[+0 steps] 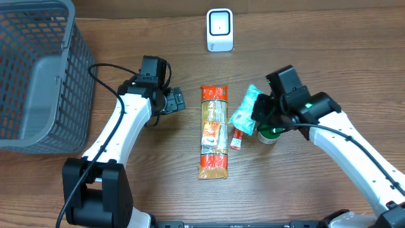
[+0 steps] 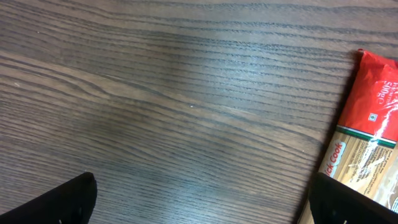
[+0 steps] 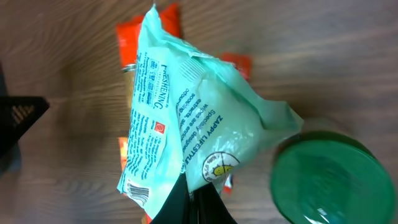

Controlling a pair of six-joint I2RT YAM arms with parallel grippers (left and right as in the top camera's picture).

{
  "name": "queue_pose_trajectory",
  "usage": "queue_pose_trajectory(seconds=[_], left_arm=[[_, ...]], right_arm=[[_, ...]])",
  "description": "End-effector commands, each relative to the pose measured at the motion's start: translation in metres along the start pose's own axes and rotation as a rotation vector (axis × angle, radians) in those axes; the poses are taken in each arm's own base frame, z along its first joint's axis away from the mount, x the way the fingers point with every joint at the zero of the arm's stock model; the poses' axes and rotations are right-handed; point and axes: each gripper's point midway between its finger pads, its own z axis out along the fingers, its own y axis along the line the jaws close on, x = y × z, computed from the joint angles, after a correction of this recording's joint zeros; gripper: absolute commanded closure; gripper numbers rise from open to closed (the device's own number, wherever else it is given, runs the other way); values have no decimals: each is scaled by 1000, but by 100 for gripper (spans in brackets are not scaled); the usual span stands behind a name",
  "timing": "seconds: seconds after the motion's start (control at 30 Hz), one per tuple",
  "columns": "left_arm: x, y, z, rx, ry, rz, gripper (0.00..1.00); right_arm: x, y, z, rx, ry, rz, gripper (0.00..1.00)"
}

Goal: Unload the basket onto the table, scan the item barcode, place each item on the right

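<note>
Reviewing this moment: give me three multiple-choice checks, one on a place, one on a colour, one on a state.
1. Where does the white scanner stand relative to the long orange packet?
A. on top of it
B. beyond its end farthest from the robot, apart from it
C. against its near end

2. What colour is the jar lid?
A. red
B. white
C. green

3. What is the right pincer doing?
A. shut on the mint pouch
B. open, holding nothing
C. shut on the jar lid

Key: B, bare wood separates scanner and packet; C, the lid shows green beside the pouch; A, its fingers pinch the pouch's edge.
</note>
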Motion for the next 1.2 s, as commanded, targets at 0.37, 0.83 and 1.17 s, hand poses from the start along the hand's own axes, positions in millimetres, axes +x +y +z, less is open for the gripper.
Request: queue_pose_trajectory(seconds=[0.37,0.83,1.17], left_arm=[[-5,-2,-6,11,-20,-5,0],[-5,-2,-6,11,-19,-5,0],[-5,-2,-6,11,-19,-5,0]], right_arm=[[4,23,41,52,-23,-394,96],[9,14,66,82,30,-453,95],[-1,23,48,67,0,-447,59]])
